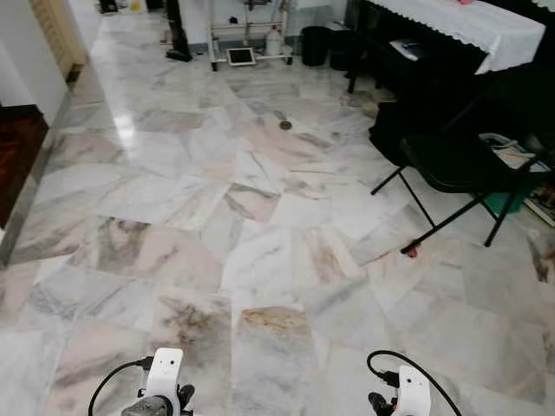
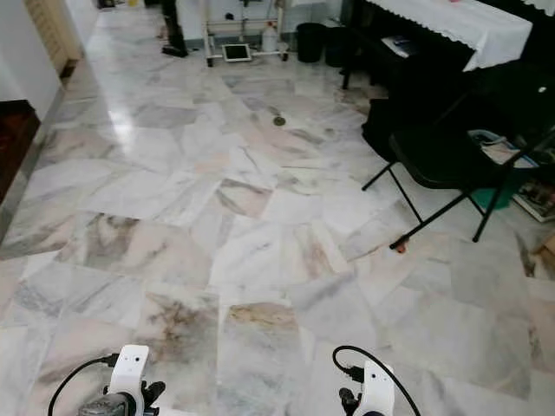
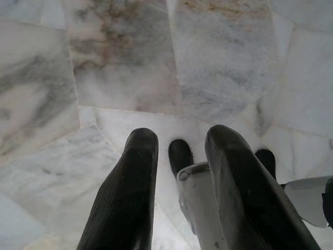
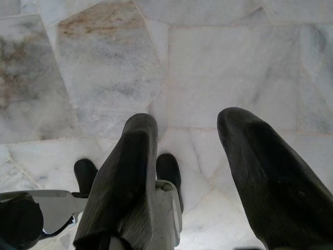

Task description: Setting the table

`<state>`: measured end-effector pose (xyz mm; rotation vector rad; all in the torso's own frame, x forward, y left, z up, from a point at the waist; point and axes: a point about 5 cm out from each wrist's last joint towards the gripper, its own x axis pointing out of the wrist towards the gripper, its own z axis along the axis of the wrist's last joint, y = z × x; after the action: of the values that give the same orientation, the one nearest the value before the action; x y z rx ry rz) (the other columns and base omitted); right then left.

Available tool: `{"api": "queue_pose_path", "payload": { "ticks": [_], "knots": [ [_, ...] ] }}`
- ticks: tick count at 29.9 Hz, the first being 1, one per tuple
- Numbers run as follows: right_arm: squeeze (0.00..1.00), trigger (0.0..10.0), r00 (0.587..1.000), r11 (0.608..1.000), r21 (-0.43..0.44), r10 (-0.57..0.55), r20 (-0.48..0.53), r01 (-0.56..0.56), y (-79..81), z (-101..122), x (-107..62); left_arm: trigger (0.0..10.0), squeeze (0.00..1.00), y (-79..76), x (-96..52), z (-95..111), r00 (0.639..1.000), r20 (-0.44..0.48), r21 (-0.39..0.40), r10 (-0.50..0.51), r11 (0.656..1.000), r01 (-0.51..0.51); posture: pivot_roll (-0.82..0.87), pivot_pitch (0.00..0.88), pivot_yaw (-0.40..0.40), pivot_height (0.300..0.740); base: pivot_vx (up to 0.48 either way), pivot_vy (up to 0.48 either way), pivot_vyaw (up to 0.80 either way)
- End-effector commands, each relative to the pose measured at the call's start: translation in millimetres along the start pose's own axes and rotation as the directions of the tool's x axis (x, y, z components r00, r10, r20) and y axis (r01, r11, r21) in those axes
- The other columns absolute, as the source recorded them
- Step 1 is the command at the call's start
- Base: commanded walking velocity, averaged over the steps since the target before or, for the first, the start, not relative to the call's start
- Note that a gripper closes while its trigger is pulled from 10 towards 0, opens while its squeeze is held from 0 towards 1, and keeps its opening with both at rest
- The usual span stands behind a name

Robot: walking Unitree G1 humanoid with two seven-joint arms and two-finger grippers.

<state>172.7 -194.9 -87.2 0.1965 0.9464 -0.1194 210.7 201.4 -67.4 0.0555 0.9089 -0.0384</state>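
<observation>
A: The left gripper (image 3: 177, 182) hangs low over the marble floor (image 1: 260, 199), fingers parted with nothing between them. The right gripper (image 4: 190, 172) hangs the same way, spread wider, also empty.

B: And the table to be set?

A: Far off on the right, a table (image 1: 468, 22) under a white lace-edged cloth, beyond a black folding chair (image 1: 451, 165). I can make out no plates or cutlery anywhere, so how the tableware will handle is a guess: crockery would likely be stiff, slick and breakable, best pinched at the rim.

B: What do the views add to each other?

A: The wrist cameras give finger spacing and floor tiles; the head cameras give the room, chair and table.
</observation>
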Motion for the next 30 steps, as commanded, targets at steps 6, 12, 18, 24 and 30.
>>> {"api": "queue_pose_path", "payload": {
  "ticks": [6, 12, 18, 24, 30],
  "knots": [
    [0.00, 10.0, 1.000, 1.000, -0.015, -0.003, -0.017, 0.003, 0.8, -2.5, -0.1, 10.0, 0.00, 1.1, -0.5, -1.3, 1.000, -0.002, 0.010, -0.005, 1.000, 0.005, 0.06, 0.000, -0.038, 0.740, 0.000, 0.000, -0.76],
    [0.00, 10.0, 1.000, 1.000, -0.017, -0.004, -0.020, 0.003, 1.3, -2.7, 0.0, 10.0, 0.00, 3.7, -0.8, -1.0, 1.000, 0.000, 0.057, 0.009, 0.998, -0.009, 0.06, 0.000, -0.038, 0.740, 0.000, 0.000, -0.76],
    [0.00, 10.0, 1.000, 1.000, -0.018, 0.000, -0.021, -0.001, 3.0, -2.8, 0.3, 10.0, 0.00, 5.3, -1.3, -2.9, 1.000, -0.004, 0.041, 0.023, 0.999, -0.023, 0.06, 0.000, -0.038, 0.740, 0.000, -0.192, -0.76],
    [0.00, 10.0, 1.000, 1.000, -0.021, -0.001, -0.021, 0.000, 3.2, -2.0, 0.5, 10.0, 0.00, 5.3, -1.4, -2.9, 1.000, -0.001, 0.068, 0.024, 0.997, -0.024, 0.06, 0.000, -0.038, 0.740, 0.000, 0.000, -0.76],
    [0.00, 10.0, 1.000, 1.000, -0.022, -0.001, -0.020, 0.000, 3.1, -1.5, 0.6, 10.0, 0.00, 4.3, -1.4, -4.4, 1.000, -0.003, 0.046, 0.027, 0.999, -0.027, 0.06, 0.000, -0.039, 0.740, 0.000, -0.341, -0.76]
  ]
}}
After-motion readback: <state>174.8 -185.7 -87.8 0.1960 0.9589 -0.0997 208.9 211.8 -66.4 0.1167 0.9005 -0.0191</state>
